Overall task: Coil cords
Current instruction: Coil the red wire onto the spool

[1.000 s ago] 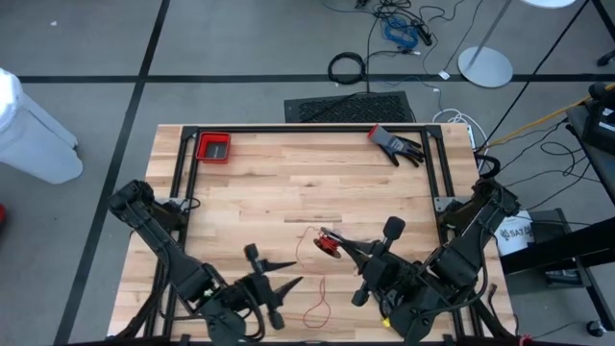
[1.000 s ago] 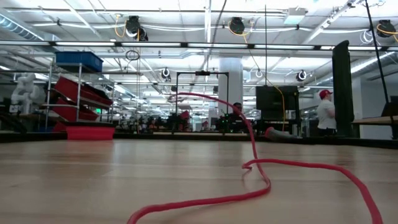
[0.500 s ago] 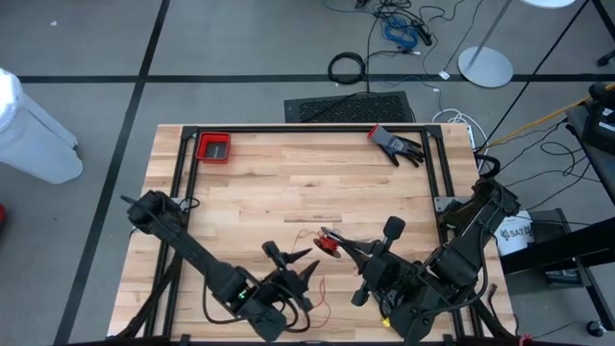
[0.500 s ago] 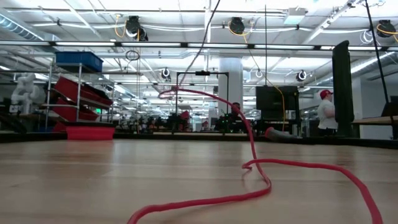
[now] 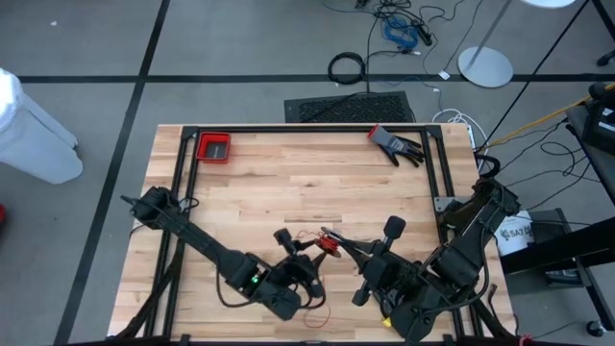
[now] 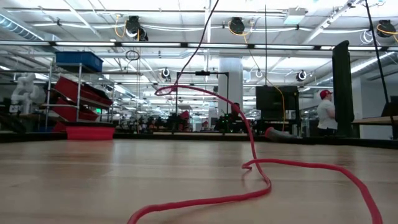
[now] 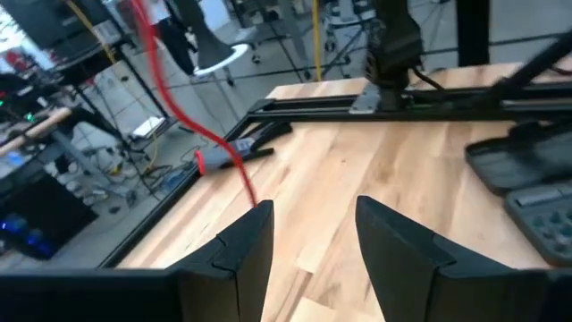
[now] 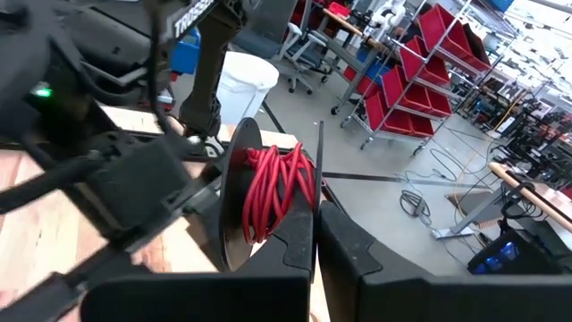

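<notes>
The thin red cord (image 5: 318, 306) lies partly slack on the wooden table (image 5: 288, 183) near the front edge. In the low view the cord (image 6: 261, 186) climbs from the table in an arch. Its other end is wound on a small black spool (image 8: 268, 192). My right gripper (image 5: 336, 242) is shut on that spool, above the table's near middle. My left gripper (image 5: 301, 247) stands open just left of the spool, with nothing between its fingers. In the left wrist view the raised cord (image 7: 174, 98) runs down to one fingertip (image 7: 259, 215). My left gripper: the raised cord meets the outer side of one fingertip (image 7: 257, 207), which hides its lower part; whether they touch I cannot tell. My right gripper pinches the spool's thin flange (image 8: 319, 179) by its rim between its two shut fingers. My left gripper is well below my right. The spool is held on edge, clear of the table.
A red bin (image 5: 213, 147) sits at the table's far left corner and a dark glove (image 5: 396, 144) at the far right. A black frame rail (image 5: 307, 128) borders the table. Loose cables (image 5: 348, 67) lie on the floor beyond the far edge.
My left gripper has gone toward the table's right and far edges and a little down, closing in on the spool, still open. The top of the cord's raised arch has shifted sideways with it. The length on the table has stayed where it was.
</notes>
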Robot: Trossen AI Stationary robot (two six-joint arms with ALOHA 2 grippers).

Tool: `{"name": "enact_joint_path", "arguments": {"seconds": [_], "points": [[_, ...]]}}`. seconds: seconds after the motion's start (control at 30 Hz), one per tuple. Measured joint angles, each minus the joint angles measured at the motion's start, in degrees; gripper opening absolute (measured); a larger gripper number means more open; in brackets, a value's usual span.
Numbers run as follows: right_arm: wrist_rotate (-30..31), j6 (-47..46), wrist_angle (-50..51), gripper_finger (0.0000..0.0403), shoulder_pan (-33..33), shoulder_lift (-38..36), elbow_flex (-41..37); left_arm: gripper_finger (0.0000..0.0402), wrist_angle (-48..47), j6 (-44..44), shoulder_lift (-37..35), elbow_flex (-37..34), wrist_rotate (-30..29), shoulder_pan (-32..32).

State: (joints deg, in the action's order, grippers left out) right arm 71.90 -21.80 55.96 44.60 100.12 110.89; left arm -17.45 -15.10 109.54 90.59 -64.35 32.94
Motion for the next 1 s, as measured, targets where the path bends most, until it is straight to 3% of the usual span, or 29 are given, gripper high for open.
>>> {"name": "enact_joint_path", "arguments": {"seconds": [0.4,1.0], "points": [[0.00,0.00,0.00,0.0000,0.15,-0.10,0.00,0.0168,-0.44,-1.09,0.00,0.00,-6.44,0.18],[-0.26,-0.02,-0.33,0.0000,0.20,-0.11,0.00,0.0168,-2.63,-1.05,0.00,0.00,-5.58,-1.37]]}}
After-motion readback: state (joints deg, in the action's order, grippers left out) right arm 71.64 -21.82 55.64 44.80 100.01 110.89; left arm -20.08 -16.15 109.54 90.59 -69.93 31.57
